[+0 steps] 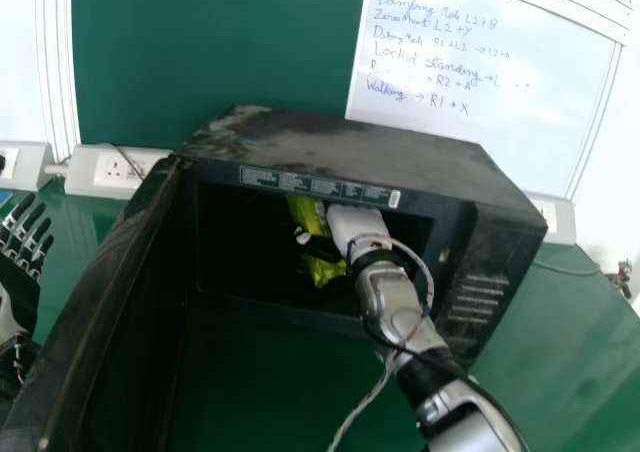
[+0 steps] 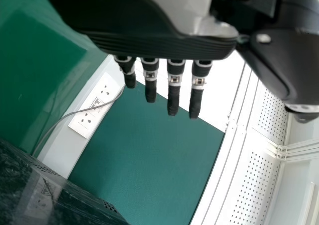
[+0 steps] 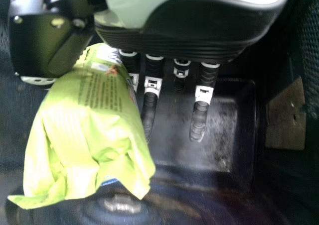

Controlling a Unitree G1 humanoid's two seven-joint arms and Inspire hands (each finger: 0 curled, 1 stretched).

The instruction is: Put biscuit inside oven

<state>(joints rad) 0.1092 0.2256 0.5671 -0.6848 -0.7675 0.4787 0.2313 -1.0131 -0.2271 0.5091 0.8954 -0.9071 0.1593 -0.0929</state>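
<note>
Inside the oven (image 1: pixel 340 152), the right hand (image 1: pixel 356 224) has the biscuit packet (image 3: pixel 84 130) between thumb and half-bent fingers; releasing and withdrawing are left.

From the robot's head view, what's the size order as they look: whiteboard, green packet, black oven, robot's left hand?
1. Black oven
2. Whiteboard
Unranked, both smaller: green packet and left hand. The packet is partly hidden; the hand is cut off by the view's edge.
</note>
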